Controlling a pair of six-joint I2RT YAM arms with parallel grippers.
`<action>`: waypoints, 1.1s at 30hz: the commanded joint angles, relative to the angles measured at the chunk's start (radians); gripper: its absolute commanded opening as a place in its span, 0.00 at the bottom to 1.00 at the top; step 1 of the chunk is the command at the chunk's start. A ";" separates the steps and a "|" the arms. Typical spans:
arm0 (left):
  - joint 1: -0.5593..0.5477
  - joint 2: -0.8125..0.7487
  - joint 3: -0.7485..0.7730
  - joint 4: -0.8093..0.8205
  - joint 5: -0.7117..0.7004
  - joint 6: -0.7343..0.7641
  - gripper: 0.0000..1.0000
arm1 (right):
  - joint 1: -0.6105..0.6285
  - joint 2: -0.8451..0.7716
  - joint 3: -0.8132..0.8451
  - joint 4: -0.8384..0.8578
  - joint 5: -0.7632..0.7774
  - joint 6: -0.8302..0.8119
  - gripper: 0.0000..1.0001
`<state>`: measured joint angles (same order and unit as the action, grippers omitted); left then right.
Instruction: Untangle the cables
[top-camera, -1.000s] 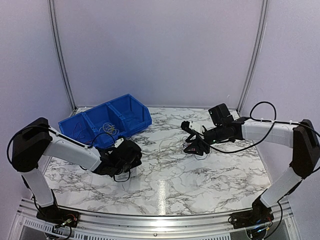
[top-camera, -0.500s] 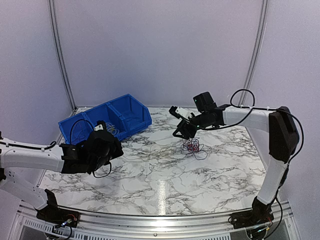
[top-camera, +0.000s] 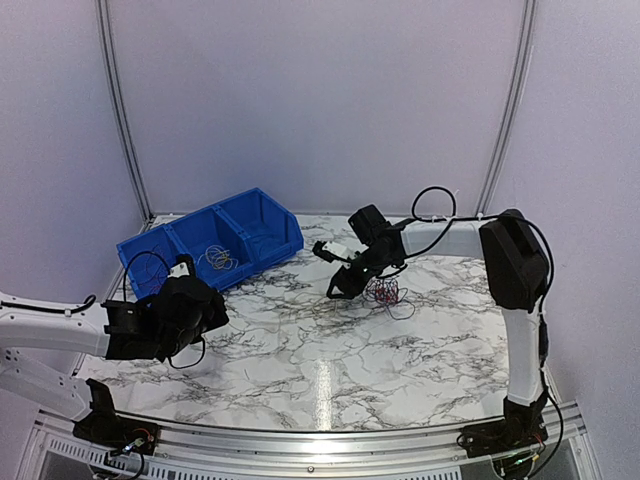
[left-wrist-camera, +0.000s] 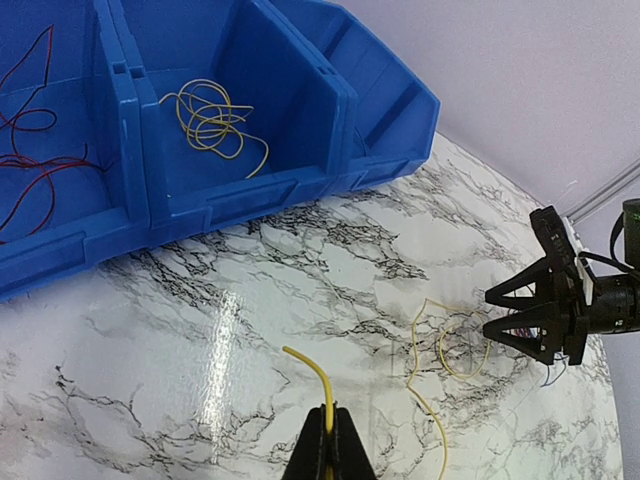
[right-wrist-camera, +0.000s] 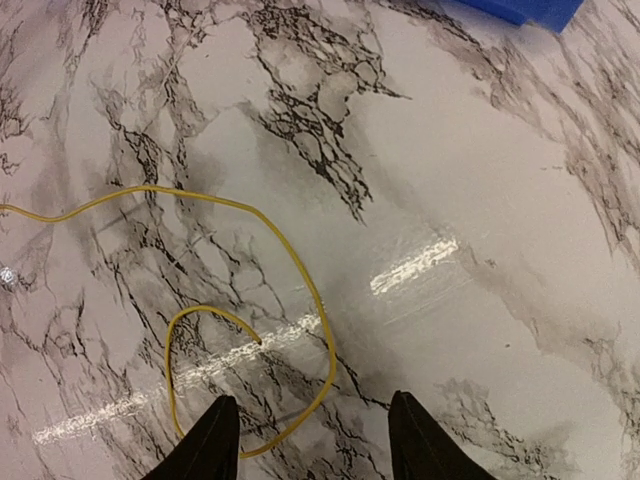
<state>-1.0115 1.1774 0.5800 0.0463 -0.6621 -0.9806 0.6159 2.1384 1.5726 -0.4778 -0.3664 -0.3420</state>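
Left wrist view: at bottom centre the left fingers (left-wrist-camera: 328, 432) pinch the end of a yellow wire (left-wrist-camera: 316, 382). A yellow loop (left-wrist-camera: 441, 352) lies on the marble bench (left-wrist-camera: 200, 330) at lower right. The right fingers (right-wrist-camera: 415, 440) stand apart and empty, straddling that loop. At upper left, the blue bin (left-wrist-camera: 330, 95) holds a yellow clump (left-wrist-camera: 208, 120) and red wires (left-wrist-camera: 30, 165) in neighbouring compartments. Top view: a red-and-purple bundle (top-camera: 385, 291) lies right of centre.

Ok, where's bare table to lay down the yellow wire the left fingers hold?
Bare marble table along the near edge, mid-width, and right of the red bundle. Crowded around that bundle: the right fingers hover over a loose yellow loop there.
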 joint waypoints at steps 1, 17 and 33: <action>-0.006 -0.019 -0.004 -0.028 -0.035 0.003 0.00 | 0.011 0.004 0.003 -0.020 0.067 0.049 0.50; -0.007 -0.159 0.154 -0.207 -0.069 0.169 0.00 | 0.032 0.107 0.021 -0.044 0.186 0.057 0.15; -0.007 -0.413 0.768 -0.488 -0.381 0.630 0.00 | -0.002 0.133 -0.028 -0.039 0.179 0.033 0.00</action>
<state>-1.0283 0.7940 1.1866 -0.4873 -0.8593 -0.5030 0.6891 2.2021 1.5879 -0.3927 -0.3428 -0.3115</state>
